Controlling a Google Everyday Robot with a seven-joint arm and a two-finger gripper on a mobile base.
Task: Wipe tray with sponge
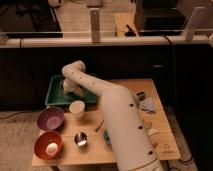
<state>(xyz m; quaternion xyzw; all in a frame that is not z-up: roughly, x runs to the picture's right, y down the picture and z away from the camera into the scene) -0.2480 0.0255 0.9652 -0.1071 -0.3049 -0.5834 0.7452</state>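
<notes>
A green tray [56,95] sits at the back left of the wooden table. My white arm reaches from the lower right up and over it. The gripper [68,87] hangs down inside the tray, at its middle. A pale yellowish thing at the gripper's tip looks like the sponge [75,91], resting on the tray floor. The arm hides part of the tray's right side.
A white cup [77,108] stands just in front of the tray. A purple bowl [50,119] and an empty red bowl [48,144] are at front left. A small metal cup [80,138] stands near the front. Small items [146,103] lie at right.
</notes>
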